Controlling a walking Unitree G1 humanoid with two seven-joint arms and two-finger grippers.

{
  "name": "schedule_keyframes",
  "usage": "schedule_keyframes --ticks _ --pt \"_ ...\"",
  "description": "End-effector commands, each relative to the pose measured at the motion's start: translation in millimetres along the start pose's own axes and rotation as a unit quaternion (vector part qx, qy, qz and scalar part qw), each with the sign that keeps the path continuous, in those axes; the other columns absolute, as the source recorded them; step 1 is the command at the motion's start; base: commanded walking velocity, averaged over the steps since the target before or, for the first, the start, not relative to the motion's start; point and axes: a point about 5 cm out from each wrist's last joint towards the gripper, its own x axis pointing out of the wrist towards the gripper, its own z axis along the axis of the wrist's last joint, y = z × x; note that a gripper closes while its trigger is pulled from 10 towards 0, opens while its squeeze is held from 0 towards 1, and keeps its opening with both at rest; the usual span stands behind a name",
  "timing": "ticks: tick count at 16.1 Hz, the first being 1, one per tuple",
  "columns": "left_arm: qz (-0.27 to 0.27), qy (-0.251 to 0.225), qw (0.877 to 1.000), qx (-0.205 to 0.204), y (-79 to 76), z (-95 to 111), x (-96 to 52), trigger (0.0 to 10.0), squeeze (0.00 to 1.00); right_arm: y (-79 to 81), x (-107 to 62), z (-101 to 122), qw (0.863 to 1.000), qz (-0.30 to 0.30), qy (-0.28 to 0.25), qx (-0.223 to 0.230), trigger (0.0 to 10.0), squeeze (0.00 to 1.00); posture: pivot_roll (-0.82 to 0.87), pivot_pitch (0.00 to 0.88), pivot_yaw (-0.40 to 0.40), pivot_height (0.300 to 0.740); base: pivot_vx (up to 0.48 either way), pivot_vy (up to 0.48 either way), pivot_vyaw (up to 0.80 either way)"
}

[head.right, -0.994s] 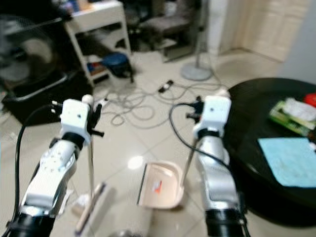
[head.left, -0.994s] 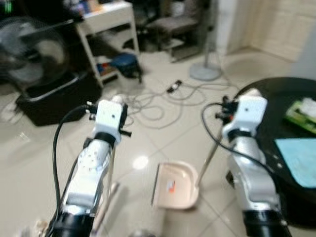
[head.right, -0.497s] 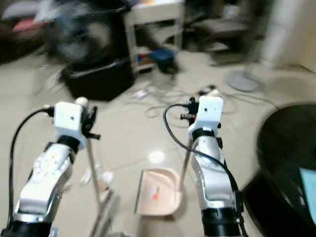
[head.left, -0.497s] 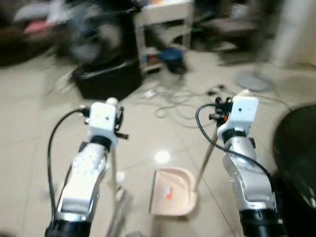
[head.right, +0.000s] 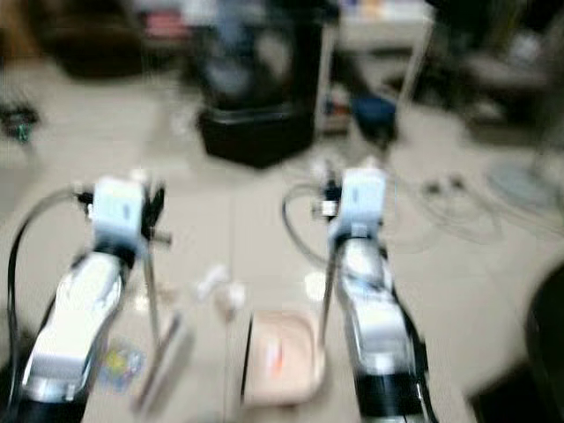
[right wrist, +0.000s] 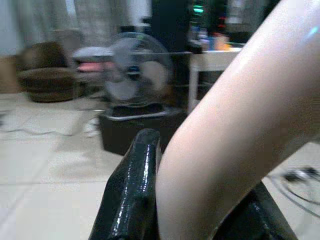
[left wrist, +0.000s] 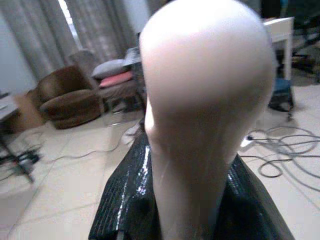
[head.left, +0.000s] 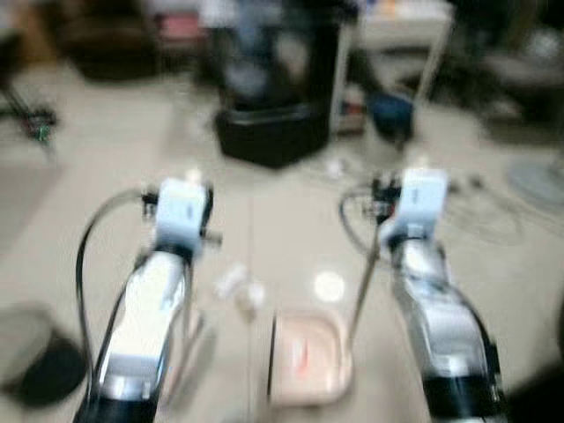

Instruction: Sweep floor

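Tiled floor [head.left: 106, 229] below; both grippers clamp pale handles: broom [left wrist: 200, 100], dustpan [right wrist: 235, 125].

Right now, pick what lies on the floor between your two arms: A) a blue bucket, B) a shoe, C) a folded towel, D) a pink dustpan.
D: a pale pink dustpan sits on the tiles, its thin upright handle rising toward the right gripper, with the left gripper holding the broom.
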Motion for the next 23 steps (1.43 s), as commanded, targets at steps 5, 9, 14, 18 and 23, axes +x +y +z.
schedule_keyframes --ticks 5,9,14,18,23 --pt "0.000 -0.013 1.000 0.006 0.8 5.8 0.4 10.0 0.00 -1.2 0.0 6.1 1.000 0.005 -0.014 0.002 10.0 0.00 -0.06 0.000 0.029 0.740 0.000 0.000 0.80" --pt "-0.008 -0.016 1.000 0.006 0.4 5.6 3.4 10.0 0.00 -4.5 0.9 9.0 1.000 -0.010 -0.023 0.006 10.0 0.00 -0.07 0.000 0.038 0.740 0.000 0.361 0.20" --pt "-0.013 -0.017 1.000 0.004 -1.2 5.1 4.9 10.0 0.00 -8.4 -0.5 8.5 0.999 -0.019 -0.025 0.002 10.0 0.00 -0.08 0.000 0.043 0.740 0.000 0.403 0.00" --pt "-0.018 -0.018 1.000 0.006 -1.6 4.7 6.4 10.0 0.00 -12.0 -1.7 5.4 0.999 -0.032 -0.017 0.022 10.0 0.00 -0.08 0.000 0.048 0.740 0.000 0.403 0.00" --pt "-0.022 -0.018 1.000 0.011 -1.7 2.9 6.8 10.0 0.00 -13.9 -2.7 3.5 0.999 -0.037 -0.011 0.023 10.0 0.00 -0.08 0.000 0.044 0.740 0.000 0.403 -0.42"
